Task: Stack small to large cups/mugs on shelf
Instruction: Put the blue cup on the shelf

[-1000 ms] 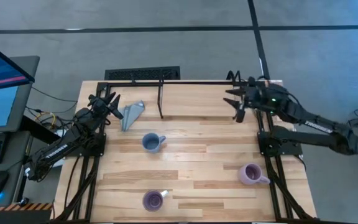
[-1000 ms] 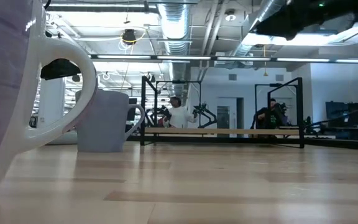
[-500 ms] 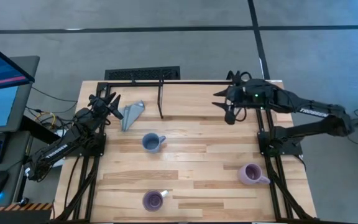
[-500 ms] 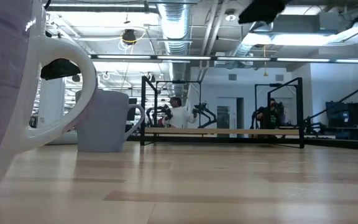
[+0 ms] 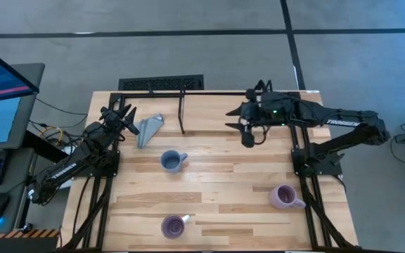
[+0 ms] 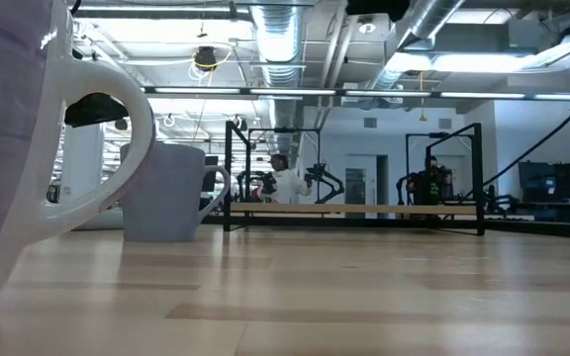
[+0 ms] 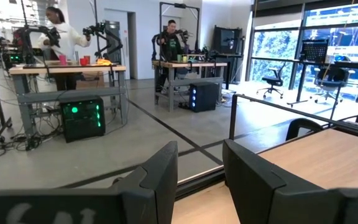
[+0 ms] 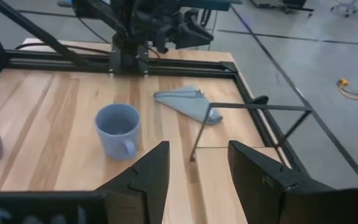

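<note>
The blue-grey mug (image 5: 172, 160) stands upright mid-table and shows in the right wrist view (image 8: 118, 129). The purple mug with a white patch (image 5: 173, 226) stands near the front edge. The pale lilac mug (image 5: 284, 197) stands at the right. The black-tube shelf (image 5: 183, 105) runs along the far edge, its legs on the table. My right gripper (image 5: 239, 125) is open and empty, raised over the far middle-right, right of the shelf's inner leg. My left gripper (image 5: 126, 114) is open and empty at the far left corner.
A grey folded wedge (image 5: 148, 129) lies on the table at the far left, between my left gripper and the shelf leg. In the low view the purple mug (image 6: 18, 148) fills the left side, the blue-grey mug (image 6: 166, 193) stands behind it. People stand in the room beyond.
My right gripper has moved toward the table's left edge, across the far part of the table, the arm stretching out over the shelf area. It stays open and empty. The mugs have not moved.
</note>
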